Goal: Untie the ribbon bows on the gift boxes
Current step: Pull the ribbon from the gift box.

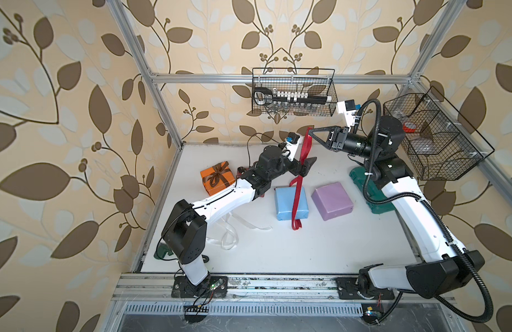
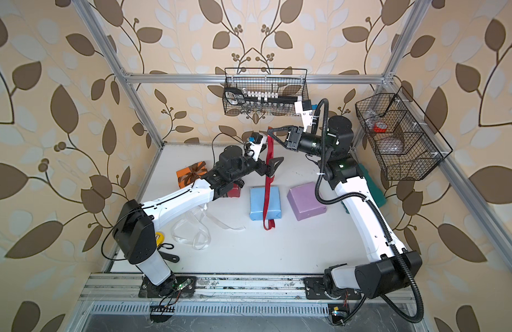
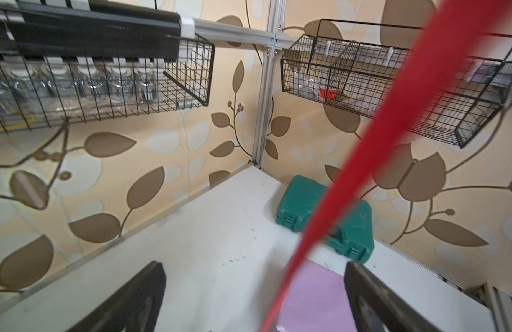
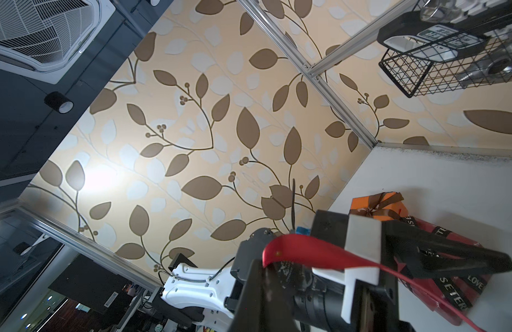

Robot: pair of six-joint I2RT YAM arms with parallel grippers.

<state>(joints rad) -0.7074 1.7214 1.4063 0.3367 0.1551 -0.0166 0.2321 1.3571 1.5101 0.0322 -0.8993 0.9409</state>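
The right gripper is raised over the far side of the table, its jaws pressed together on the upper end of the red ribbon; in the right wrist view the long strip of this ribbon runs out from the pinch. From there the strip hangs steeply down and passes through the left gripper, whose jaws stand spread wide; in the left wrist view the ribbon runs between the two dark fingers, nearer one of them, and whether it touches either cannot be told. Below the left gripper the ribbon lies lengthwise over the top of the light blue box; its lower end rests folded on the table just in front of that box. The lilac box sits bare beside it; the orange box at the far left carries the tied brown bow; the dark red box is mostly hidden under the left arm, wrapped in the black lettered ribbon. The white ribbon lies loose on the table near the left arm's base.
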